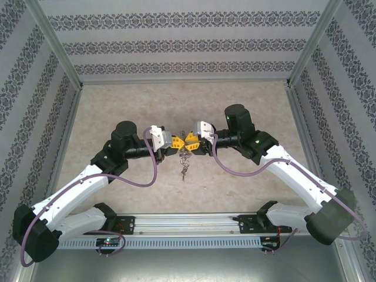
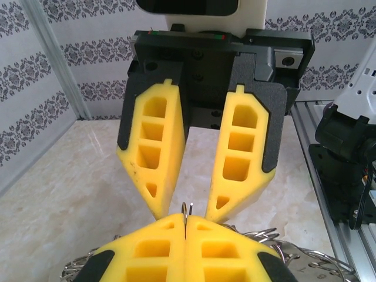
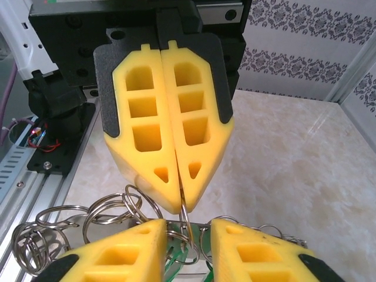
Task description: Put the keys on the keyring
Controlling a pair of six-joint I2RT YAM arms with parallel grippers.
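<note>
Top view: the two arms meet at the middle of the frame above the desk (image 1: pixel 117 111). The left claw (image 1: pixel 176 144) and right claw (image 1: pixel 192 141) stand tip to tip, and the keyring (image 1: pixel 185 157) dangles just below them as a thin grey tangle. At this size I cannot tell either claw's gap, nor any key.

Left wrist view: at the bottom edge the left claw (image 2: pixel 185 235) is pressed fully together on a thin wire loop of the keyring (image 2: pixel 185 209), which pokes up between its pads. Above it the right claw (image 2: pixel 189 200) stands apart by a modest gap and holds nothing, with that wire between its tips. Silvery pieces at the lower corners are cut off by the frame.

Right wrist view: the right claw (image 3: pixel 187 235) sits at the bottom with the wire (image 3: pixel 185 214) in its gap, touching neither pad that I can see. Silvery rings (image 3: pixel 108 211) crowd the lower left.

The step looks like a second grip on the loop. It should land squarely on the bare wire, just beside the left pads and not on them, and clear of the hanging rings. The left grip should hold firm so the loop cannot swing.

A green piece (image 3: pixel 175 265) low between the pads may be a key; it is too hidden to say. Where the ring opens is not visible.
</note>
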